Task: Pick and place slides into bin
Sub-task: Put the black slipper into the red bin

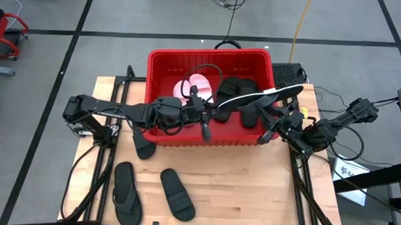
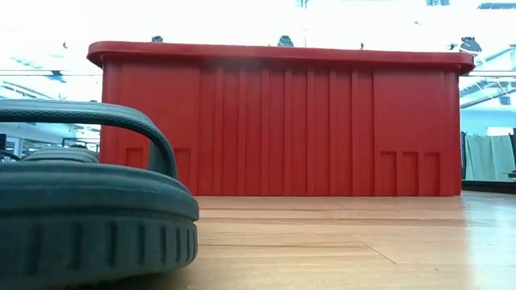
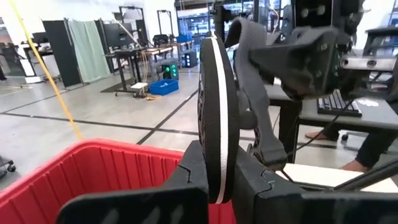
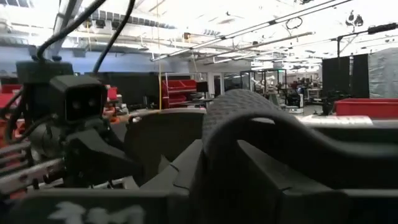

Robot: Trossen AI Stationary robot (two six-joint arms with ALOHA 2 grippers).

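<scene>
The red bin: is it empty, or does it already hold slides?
Not empty. The red bin holds pink slides and black slides on its floor.

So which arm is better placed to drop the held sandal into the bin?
Probably the left. Both grippers hold the sandal, but the left gripper clamps its end well inside the bin, while the right gripper holds the strap at the bin's right wall.

overhead straight down, low table-level, wrists close, all but right wrist sharing bin [image 1: 207, 99]
</scene>
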